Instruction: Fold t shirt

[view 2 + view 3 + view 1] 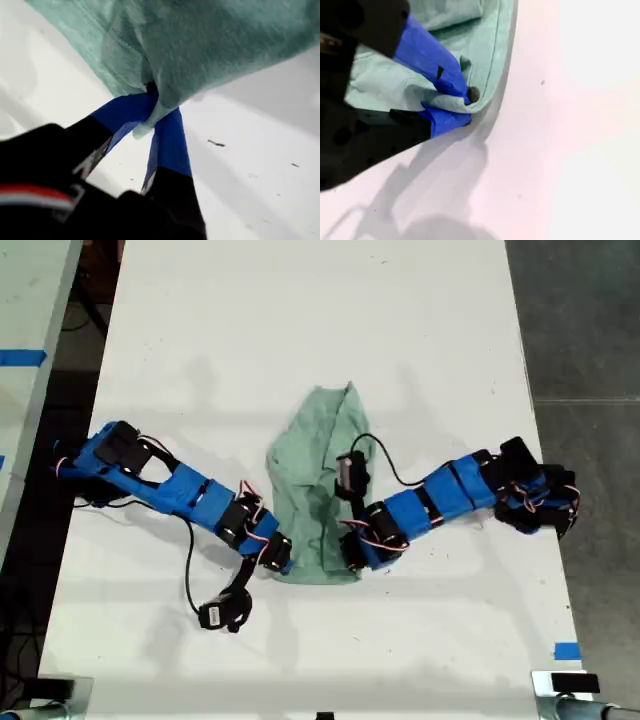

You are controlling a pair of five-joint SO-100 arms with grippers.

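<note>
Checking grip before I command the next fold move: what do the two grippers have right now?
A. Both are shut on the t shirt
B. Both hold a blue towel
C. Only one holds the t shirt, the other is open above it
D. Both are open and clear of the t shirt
A. In each wrist view, my first gripper and my second gripper have blue fingers pinching a bunched edge of the mint-green t shirt.
</note>
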